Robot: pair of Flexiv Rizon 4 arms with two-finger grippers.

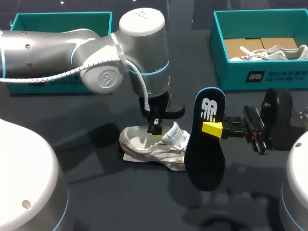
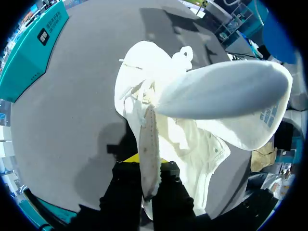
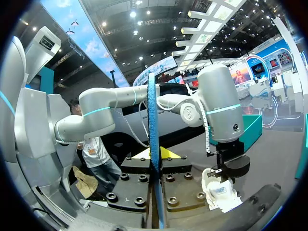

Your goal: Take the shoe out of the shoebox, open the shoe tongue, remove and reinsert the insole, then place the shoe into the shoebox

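Note:
A white shoe [image 1: 144, 144] stands upright on the dark table, in the middle. My left gripper [image 1: 156, 126] comes straight down onto its opening. In the left wrist view that gripper [image 2: 148, 161] is shut on a thin flap of the shoe [image 2: 144, 72], seen edge-on between the yellow tips. My right gripper [image 1: 213, 129] is shut on the dark blue insole [image 1: 204, 139] and holds it upright just right of the shoe. The right wrist view has the insole [image 3: 153, 144] edge-on between the fingers of that gripper [image 3: 154, 154], with the shoe [image 3: 219, 192] beyond it. The insole's dark face [image 2: 226, 94] hangs beside the shoe.
A teal shoebox [image 1: 240, 72] with another white shoe [image 1: 269, 52] inside stands at the back right. A second teal box [image 1: 29, 21] is at the back left, behind my left arm, and the first shows as the big teal box [image 2: 29, 53] in the left wrist view.

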